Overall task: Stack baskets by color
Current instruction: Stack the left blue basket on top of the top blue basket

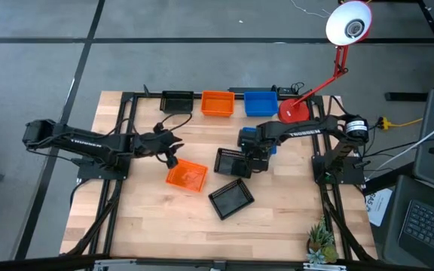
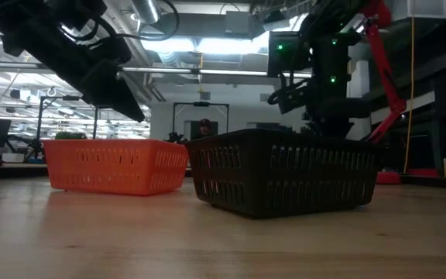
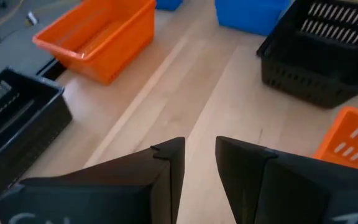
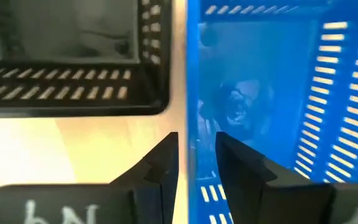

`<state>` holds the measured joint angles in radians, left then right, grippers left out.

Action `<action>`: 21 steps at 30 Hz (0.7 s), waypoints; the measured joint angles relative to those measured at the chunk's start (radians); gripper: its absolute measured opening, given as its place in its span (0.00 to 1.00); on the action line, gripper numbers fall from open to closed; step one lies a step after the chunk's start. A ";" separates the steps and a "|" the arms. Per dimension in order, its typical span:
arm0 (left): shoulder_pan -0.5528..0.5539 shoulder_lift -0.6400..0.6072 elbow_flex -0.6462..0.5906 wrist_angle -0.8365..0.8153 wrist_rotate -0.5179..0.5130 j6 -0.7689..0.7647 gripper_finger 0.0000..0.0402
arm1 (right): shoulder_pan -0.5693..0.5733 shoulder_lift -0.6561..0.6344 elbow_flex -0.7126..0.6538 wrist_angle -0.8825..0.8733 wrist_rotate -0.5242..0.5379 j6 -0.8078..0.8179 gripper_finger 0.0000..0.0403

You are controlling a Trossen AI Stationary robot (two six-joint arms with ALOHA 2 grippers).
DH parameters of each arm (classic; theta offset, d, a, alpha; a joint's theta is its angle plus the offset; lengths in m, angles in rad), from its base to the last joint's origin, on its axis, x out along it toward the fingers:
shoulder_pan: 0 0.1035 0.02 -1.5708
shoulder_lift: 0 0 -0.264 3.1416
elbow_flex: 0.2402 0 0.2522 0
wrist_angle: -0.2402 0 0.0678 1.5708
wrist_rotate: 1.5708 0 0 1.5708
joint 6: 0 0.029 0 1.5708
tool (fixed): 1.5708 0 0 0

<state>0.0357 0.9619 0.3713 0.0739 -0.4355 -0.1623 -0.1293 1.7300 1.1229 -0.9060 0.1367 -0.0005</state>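
Observation:
Three baskets stand in a row at the far edge: black (image 1: pixel 176 101), orange (image 1: pixel 217 104) and blue (image 1: pixel 261 103). In mid-table lie an orange basket (image 1: pixel 186 176), a black basket (image 1: pixel 230 161) and, nearer, another black basket (image 1: pixel 230 199). My left gripper (image 3: pixel 201 168) hangs open over the bare wood just beyond the mid-table orange basket (image 3: pixel 353 140), with nothing between its fingers. My right gripper (image 4: pixel 197 155) points down, open, at a blue basket (image 1: pixel 256 139). One finger is inside it and one outside its side wall (image 4: pixel 192 93). My right gripper has one finger (image 4: pixel 241 168) inside the blue basket and the other (image 4: pixel 163 165) outside, astride the side wall. A strip of table shows between the outer finger and the wall. Whether the inner finger touches the wall, I cannot tell.
A red lamp base (image 1: pixel 293 111) sits at the far right, its arm rising to a white lamp head (image 1: pixel 349 24). A small plant (image 1: pixel 321 242) stands at the near right corner. Bare wood lies along the near edge and at the near left.

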 joint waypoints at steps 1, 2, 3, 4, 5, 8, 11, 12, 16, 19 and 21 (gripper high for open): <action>0.000 0.000 -0.003 0.009 0.008 0.007 0.21 | 0.000 0.003 0.000 0.002 0.001 0.008 0.27; 0.000 0.000 -0.005 0.011 0.019 0.012 0.21 | -0.001 0.005 0.000 -0.001 0.002 0.022 0.26; 0.000 0.000 -0.006 0.010 0.031 0.013 0.21 | -0.001 0.006 0.000 -0.005 0.002 0.027 0.25; 0.000 0.000 -0.006 0.010 0.042 0.012 0.21 | -0.001 0.006 0.000 -0.002 0.001 0.033 0.23; 0.000 0.000 -0.006 0.013 0.049 0.013 0.21 | -0.001 0.007 0.000 0.000 0.003 0.045 0.19; 0.000 0.000 -0.006 0.027 0.053 0.015 0.21 | 0.000 0.009 0.000 -0.014 0.046 0.041 0.04; 0.000 0.000 -0.006 0.035 0.054 0.015 0.21 | 0.003 0.009 0.014 -0.076 0.094 0.027 0.02; 0.000 0.000 -0.006 0.035 0.054 0.015 0.21 | 0.007 0.009 0.026 -0.112 0.111 0.031 0.02; 0.000 0.000 -0.006 0.036 0.055 0.015 0.21 | 0.028 0.009 0.093 -0.248 0.189 0.051 0.02; 0.000 0.000 -0.006 0.036 0.056 0.015 0.21 | 0.043 0.009 0.164 -0.324 0.299 0.045 0.01; 0.000 0.000 -0.006 0.036 0.056 0.015 0.21 | 0.046 0.009 0.217 -0.364 0.405 0.018 0.01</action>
<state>0.0360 0.9619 0.3653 0.1097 -0.3798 -0.1474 -0.0831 1.7386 1.3398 -1.2698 0.5419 0.0175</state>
